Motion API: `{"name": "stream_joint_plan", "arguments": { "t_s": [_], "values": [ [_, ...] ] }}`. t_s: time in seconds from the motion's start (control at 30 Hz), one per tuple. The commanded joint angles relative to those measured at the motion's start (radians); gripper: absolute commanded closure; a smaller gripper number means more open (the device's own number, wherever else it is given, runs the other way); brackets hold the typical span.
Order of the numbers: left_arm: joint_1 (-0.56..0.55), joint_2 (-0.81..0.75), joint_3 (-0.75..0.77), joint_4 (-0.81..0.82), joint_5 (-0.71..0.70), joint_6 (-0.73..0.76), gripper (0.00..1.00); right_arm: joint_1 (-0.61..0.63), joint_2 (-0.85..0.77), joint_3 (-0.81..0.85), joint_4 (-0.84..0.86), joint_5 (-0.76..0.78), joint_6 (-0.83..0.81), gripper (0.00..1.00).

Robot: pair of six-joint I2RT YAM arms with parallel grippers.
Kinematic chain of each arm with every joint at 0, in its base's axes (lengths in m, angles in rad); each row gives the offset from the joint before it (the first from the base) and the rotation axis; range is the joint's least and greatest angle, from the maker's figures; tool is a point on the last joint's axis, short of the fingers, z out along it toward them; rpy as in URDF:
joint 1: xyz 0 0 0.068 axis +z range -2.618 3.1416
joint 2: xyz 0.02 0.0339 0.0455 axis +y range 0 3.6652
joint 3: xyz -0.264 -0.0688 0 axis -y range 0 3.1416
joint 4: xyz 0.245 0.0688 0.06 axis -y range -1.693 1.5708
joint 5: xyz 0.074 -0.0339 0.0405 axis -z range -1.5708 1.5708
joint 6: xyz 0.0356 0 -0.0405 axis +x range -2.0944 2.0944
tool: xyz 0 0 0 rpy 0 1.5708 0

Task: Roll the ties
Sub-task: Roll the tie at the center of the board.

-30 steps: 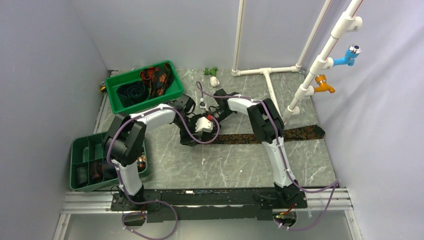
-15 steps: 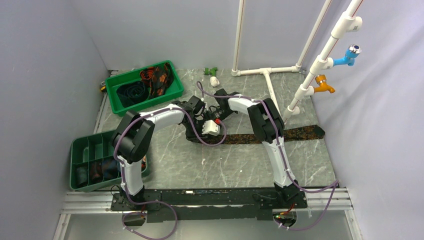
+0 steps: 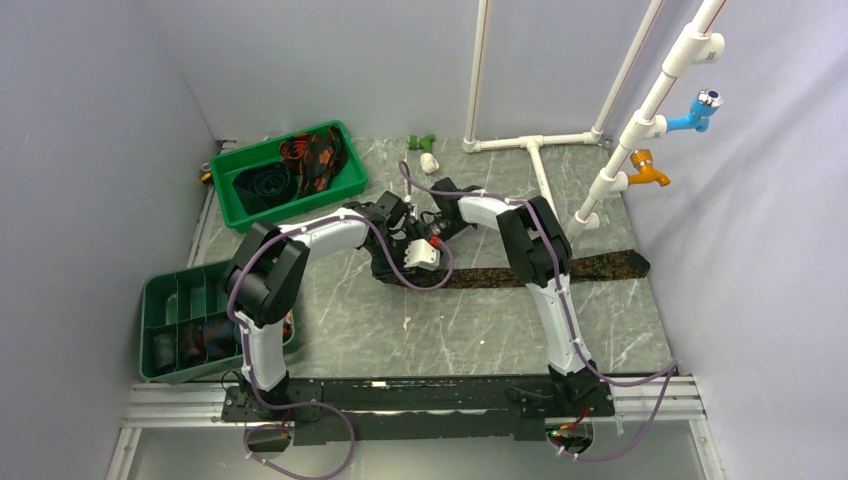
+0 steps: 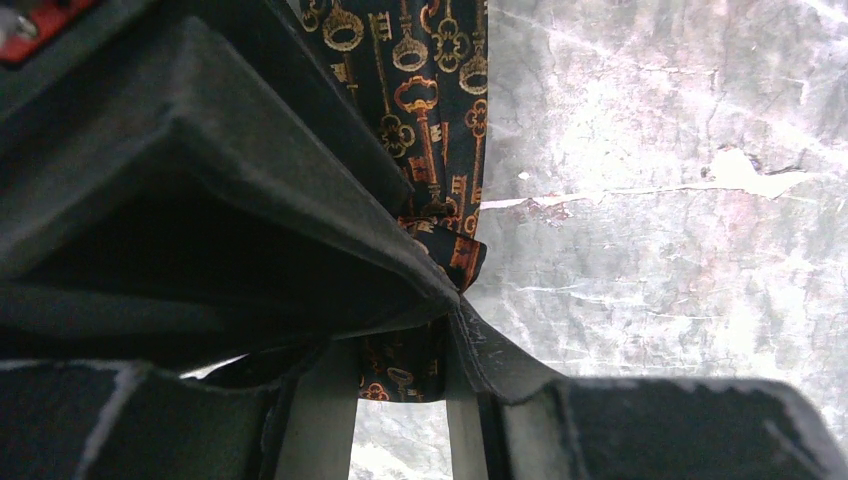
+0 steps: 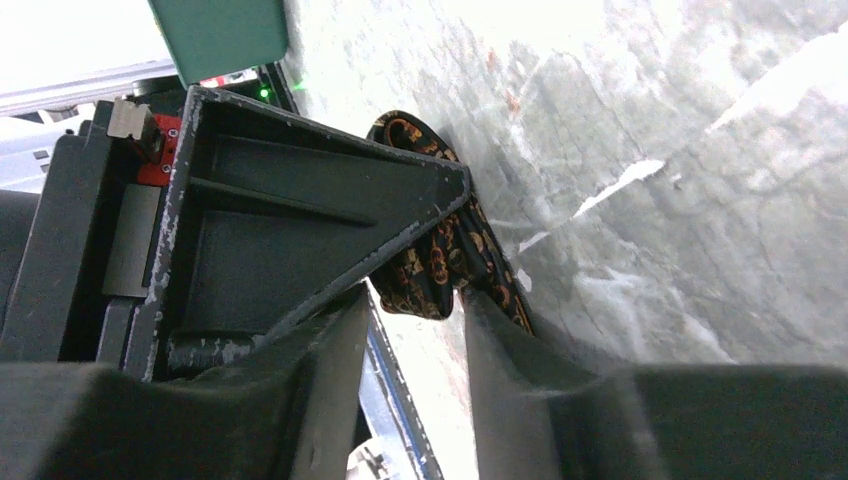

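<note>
1. We are seeing one tie (image 3: 590,266) lying flat on the table (image 3: 480,330). Its long axis is running left to right, and its left end is bunching into a small roll.
2. Both arms are meeting at that rolled end, so neither is nearer. The flat length is stretching away from them to the right and passing under the right arm.
3. The left end effector (image 4: 400,390) is clamping on the roll, with key-print cloth filling the gap between its fingers.
4. The right end effector (image 5: 415,320) is standing apart around the same roll. Light is showing between one finger and the cloth, so we are judging that it is not gripping.
5. We are judging that the next move is the right end effector closing on the roll and the left one letting go.
6. We are counting two arms and two green trays. The far tray (image 3: 345,185) is holding a tangle of loose ties that we cannot count. The near tray (image 3: 147,320) is showing about three dark rolls in its compartments.
</note>
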Motion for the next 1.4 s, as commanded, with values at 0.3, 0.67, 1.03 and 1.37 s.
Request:
{"name": "stream_joint_plan", "arguments": {
  "t_s": [0.3, 0.67, 1.03, 1.37],
  "values": [
    [-0.007, -0.033, -0.037, -0.059, 0.046, -0.07, 0.54, 0.033, 0.004, 0.051, -0.071, 0.022, -0.105, 1.0],
    [0.073, -0.182, -0.23, 0.107, 0.091, 0.031, 0.26, 0.034, 0.039, 0.054, -0.155, 0.155, -0.222, 1.0],
    [0.034, -0.15, -0.138, 0.124, 0.064, -0.021, 0.19, 0.034, 0.008, 0.09, -0.134, 0.065, -0.19, 1.0],
    [-0.003, -0.068, -0.039, 0.063, 0.058, -0.037, 0.22, 0.031, 0.014, 0.1, -0.188, 0.041, -0.242, 1.0]
  ]
}}
